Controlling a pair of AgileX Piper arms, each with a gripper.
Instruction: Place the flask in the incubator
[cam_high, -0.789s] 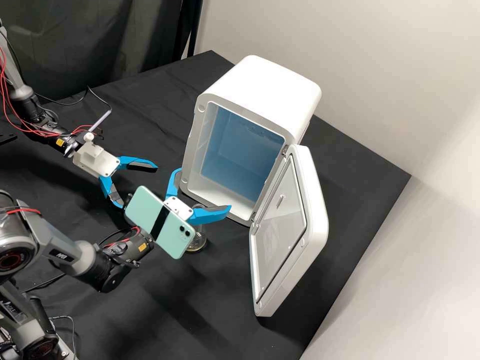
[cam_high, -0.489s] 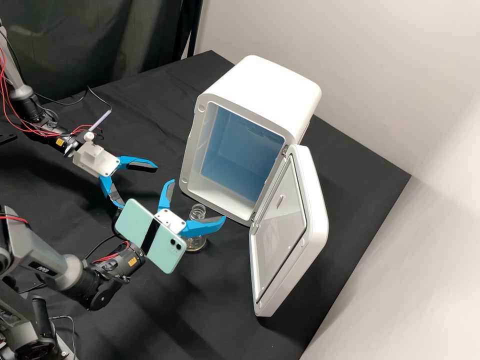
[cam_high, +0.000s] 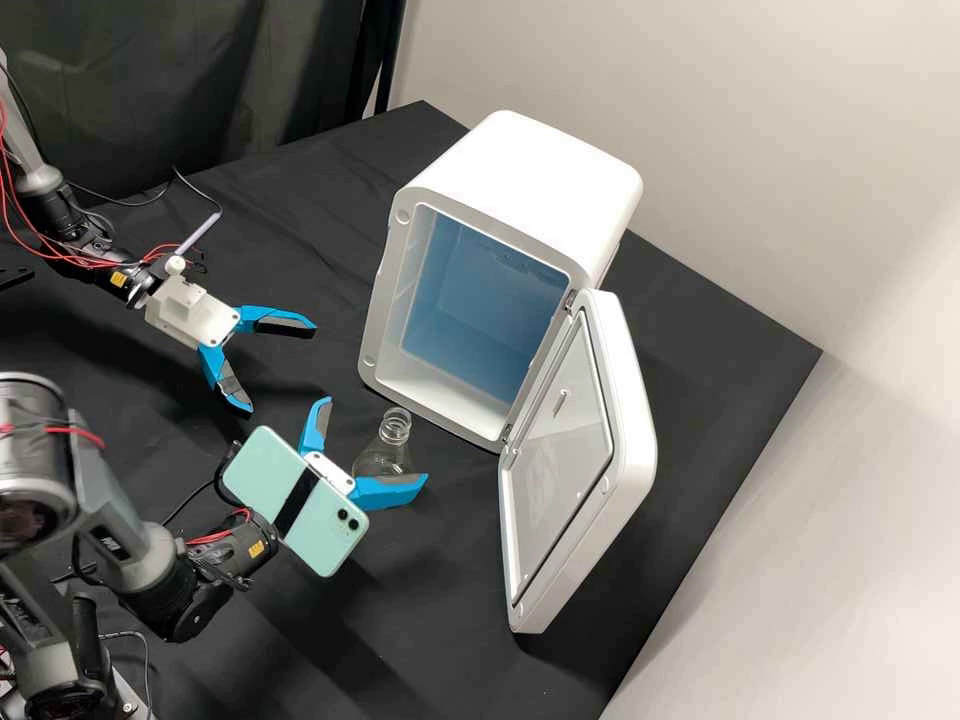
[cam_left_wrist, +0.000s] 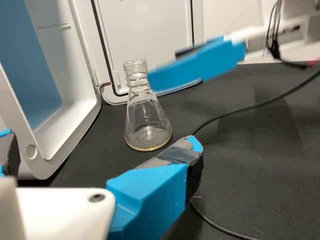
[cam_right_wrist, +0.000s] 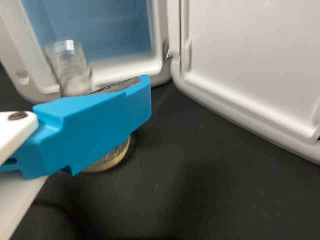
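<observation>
The flask (cam_high: 382, 455) is stood upright on the desk (cam_high: 300, 230) before the open incubator (cam_high: 520, 180). The left jaws and right jaws are spread apart.

The bench (cam_high: 690, 330) holds one flask (cam_high: 383, 455), and one incubator (cam_high: 520, 180) with one door (cam_high: 580, 460); one phone (cam_high: 295, 500) is on the right arm. Two grippers hang there: left gripper (cam_high: 278, 365) at the flask's ten o'clock, right gripper (cam_high: 372, 443) at its seven. Red wires (cam_high: 40, 245) number perhaps three.

Bench (cam_high: 700, 330) covered in black cloth, matt, lightly creased. Black curtain (cam_high: 150, 80) hangs behind the far-left edge. Plain white wall (cam_high: 750, 120) runs along the far-right side. One thin black cable (cam_left_wrist: 250, 106) lies loose on the cloth, curving across it.
</observation>
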